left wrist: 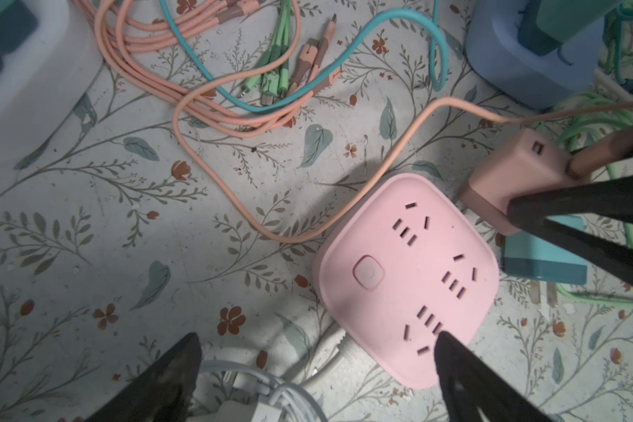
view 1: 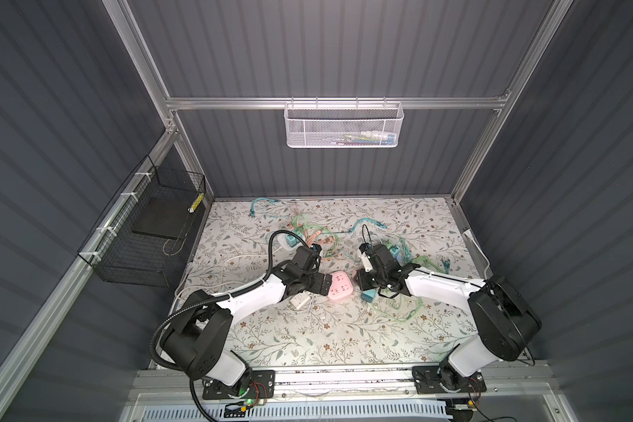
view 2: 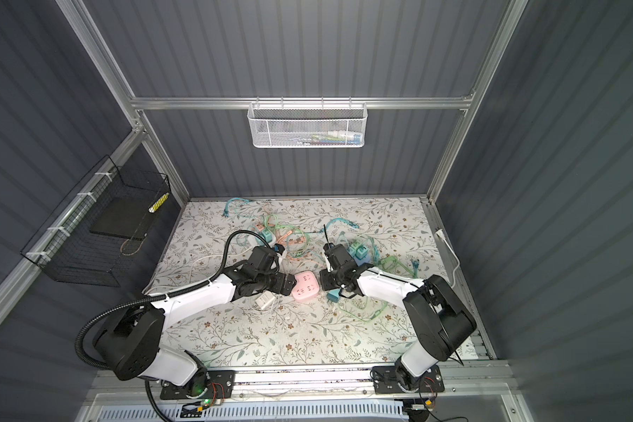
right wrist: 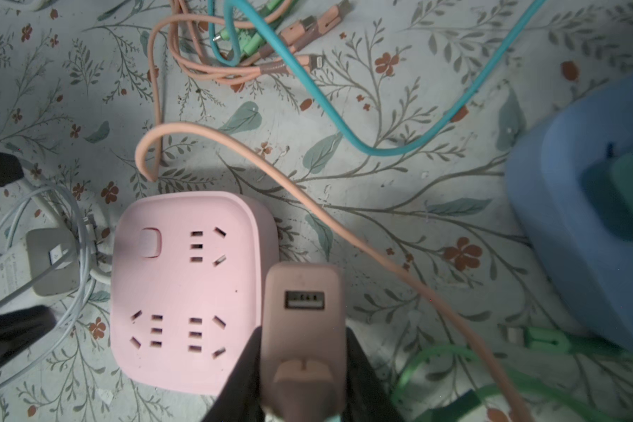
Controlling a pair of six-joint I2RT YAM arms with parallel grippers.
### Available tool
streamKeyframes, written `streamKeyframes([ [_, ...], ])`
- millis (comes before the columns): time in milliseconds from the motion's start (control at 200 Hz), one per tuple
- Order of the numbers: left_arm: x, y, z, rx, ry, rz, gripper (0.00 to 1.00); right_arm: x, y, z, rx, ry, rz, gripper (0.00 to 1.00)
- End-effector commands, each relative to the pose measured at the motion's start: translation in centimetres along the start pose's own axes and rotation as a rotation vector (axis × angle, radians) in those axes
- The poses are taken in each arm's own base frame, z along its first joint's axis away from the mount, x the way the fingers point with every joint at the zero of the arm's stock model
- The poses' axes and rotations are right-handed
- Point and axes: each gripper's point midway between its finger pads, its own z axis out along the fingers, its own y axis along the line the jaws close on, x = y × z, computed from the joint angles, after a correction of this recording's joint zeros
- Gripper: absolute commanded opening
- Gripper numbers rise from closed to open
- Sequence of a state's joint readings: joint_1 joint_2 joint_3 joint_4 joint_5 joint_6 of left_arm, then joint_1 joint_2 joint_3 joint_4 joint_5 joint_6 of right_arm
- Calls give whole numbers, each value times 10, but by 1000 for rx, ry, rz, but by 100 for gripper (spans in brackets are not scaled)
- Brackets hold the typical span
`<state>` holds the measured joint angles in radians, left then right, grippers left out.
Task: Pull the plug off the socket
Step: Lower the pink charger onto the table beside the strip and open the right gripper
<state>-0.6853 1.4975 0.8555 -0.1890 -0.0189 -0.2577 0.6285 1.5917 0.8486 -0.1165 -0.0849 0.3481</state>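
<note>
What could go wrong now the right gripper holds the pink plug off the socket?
1. The right gripper holds the pink plug near its cable end; it may twist or slip.
2. The plug's peach cable runs into the cable tangle; pulling further could snag it.
3. The left gripper is open, not clamping the pink socket; a tug could shift it.

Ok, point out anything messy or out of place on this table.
Loose peach, green and teal cables lie tangled behind the pink socket. A teal adapter lies on its side beside it, prongs bare. The pink plug is out, clamped in the right gripper.
</note>
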Motion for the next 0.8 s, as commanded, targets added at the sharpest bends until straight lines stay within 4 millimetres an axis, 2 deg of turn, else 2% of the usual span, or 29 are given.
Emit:
streamKeyframes([
  [0,-2,0,-7,8,-9,22,100,0,4,2,-53,45,-12,15],
  [320,-1,-6,-6,41,-3,34,100,3,1,4,-107,130,22,18],
  [445,-5,-6,-8,40,-15,37,100,6,1,3,-130,166,33,22],
  [605,-6,-4,-9,22,-11,28,100,9,-8,3,-87,193,30,33],
  [675,-6,-4,-10,23,-11,25,100,8,-10,1,-75,194,33,42],
  [796,-6,-3,-10,20,-11,22,100,5,-10,-1,-71,192,30,48],
])
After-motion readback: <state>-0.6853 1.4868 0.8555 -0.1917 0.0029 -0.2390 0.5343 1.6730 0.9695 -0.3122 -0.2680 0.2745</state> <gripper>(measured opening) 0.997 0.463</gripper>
